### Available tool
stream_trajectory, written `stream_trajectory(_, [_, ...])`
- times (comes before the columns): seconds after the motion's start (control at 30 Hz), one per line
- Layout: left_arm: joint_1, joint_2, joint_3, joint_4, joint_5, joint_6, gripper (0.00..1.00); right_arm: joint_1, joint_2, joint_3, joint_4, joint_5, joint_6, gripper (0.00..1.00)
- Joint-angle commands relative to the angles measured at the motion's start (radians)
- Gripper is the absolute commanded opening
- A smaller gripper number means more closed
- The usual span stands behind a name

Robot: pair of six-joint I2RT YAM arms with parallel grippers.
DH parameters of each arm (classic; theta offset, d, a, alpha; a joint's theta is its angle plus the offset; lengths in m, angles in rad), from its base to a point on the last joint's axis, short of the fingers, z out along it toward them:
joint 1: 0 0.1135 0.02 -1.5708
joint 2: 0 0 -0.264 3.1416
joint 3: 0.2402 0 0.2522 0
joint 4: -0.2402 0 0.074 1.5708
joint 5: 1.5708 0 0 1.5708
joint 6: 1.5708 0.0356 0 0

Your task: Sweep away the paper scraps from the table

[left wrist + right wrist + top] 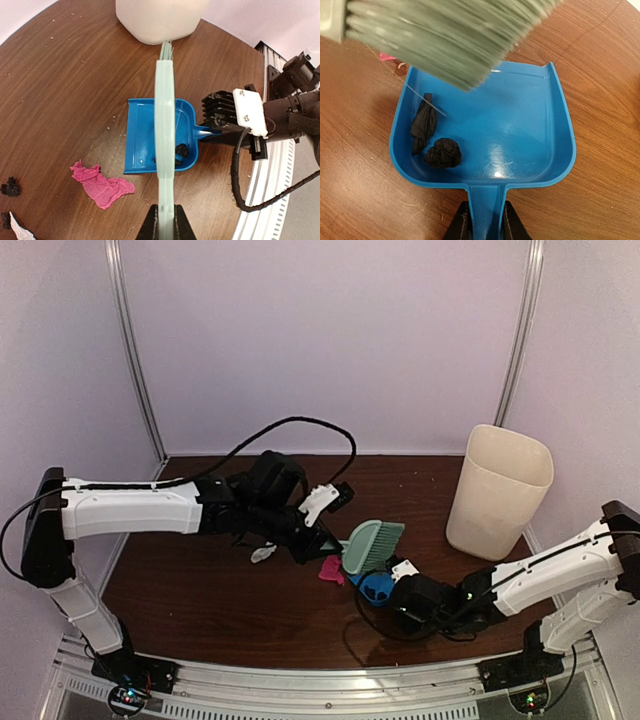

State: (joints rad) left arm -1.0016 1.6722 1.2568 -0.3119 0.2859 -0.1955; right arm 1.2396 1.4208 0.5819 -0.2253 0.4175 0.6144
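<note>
My left gripper (pixel 165 226) is shut on the handle of a pale green brush (pixel 165 125), which hangs over the blue dustpan (pixel 142 135). My right gripper (pixel 485 222) is shut on the dustpan's handle, and the pan (pixel 520 130) lies flat on the table (pixel 200 590). Two black paper scraps (pixel 440 152) lie in the pan's back left corner. The brush bristles (pixel 450 35) are blurred above the pan's mouth. A magenta scrap (pixel 102 184) lies on the wood just outside the pan. Black scraps (pixel 10 187) and a white scrap (pixel 20 231) lie further off.
A cream waste bin (pixel 498 490) stands at the back right, beyond the brush tip. The silver rail (pixel 270 190) runs along the front edge. A black cable loops beside my right wrist (pixel 250 112). Tiny pale crumbs speckle the wood.
</note>
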Motion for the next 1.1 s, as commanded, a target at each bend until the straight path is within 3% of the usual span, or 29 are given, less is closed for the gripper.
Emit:
stream_trajectory(0.0, [0.001,-0.079,-0.024,0.062,-0.137,-0.076,0.00,0.020,-0.047,-0.034,0.025,0.006,0.025,0.00])
stream_trajectory(0.3, [0.003,-0.178,-0.102,0.042,-0.405,-0.123,0.00,0.148,-0.086,-0.024,-0.056,-0.052,0.073,0.00])
stream_trajectory(0.57, [0.034,-0.156,-0.157,0.016,-0.549,-0.160,0.00,0.195,-0.001,0.043,-0.051,-0.046,0.076,0.00])
stream_trajectory(0.83, [0.052,-0.066,-0.157,0.009,-0.521,-0.148,0.00,0.190,0.120,0.136,-0.016,0.047,0.038,0.00])
stream_trajectory(1.07, [0.051,-0.025,-0.184,0.021,-0.376,-0.148,0.00,0.148,0.210,0.178,0.041,0.046,-0.012,0.00])
